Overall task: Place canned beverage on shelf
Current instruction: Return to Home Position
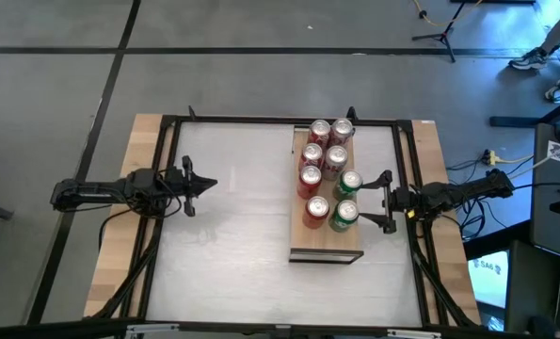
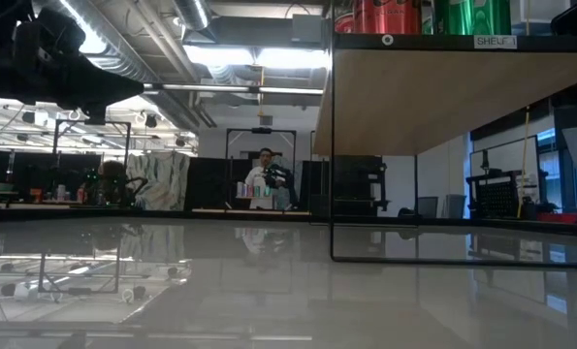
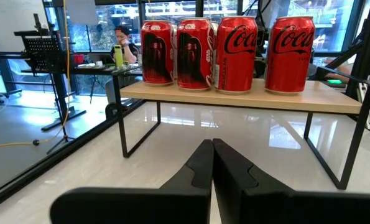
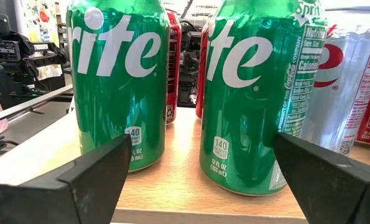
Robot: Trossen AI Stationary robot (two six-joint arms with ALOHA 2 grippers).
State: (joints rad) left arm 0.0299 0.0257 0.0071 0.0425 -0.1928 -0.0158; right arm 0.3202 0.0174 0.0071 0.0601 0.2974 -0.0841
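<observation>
Looking straight down on the white tabletop, with the long narrow light-wood shelf board lying right of centre, long axis running up and down the frame. Carrying eight canned beverages in two rows: red-and-black cans over red cola cans on the left row, one dark-red and one silver can over two green aluminium soda cans on the right row. Hanging just right of that green pair, the dark two-finger right gripper, fingers spread wide and gripping nothing. Waiting well apart at frame left, the dark left gripper, fingers pressed together.

Judging the coming move to be turning on one relation: green pair lying dead ahead of the right gripper, toward frame left, so backing straight toward the right edge looking the cleanest way out, and swinging sideways risking a knock.

Revealing in the right wrist view what the high view is hiding: both green cans standing upright on the board, close ahead of the parted fingers, no touching visible. Catching in the left wrist view the left row lined up on the raised board. Giving in the low view only the board's underside and can bottoms at upper right, plus a person far behind.
</observation>
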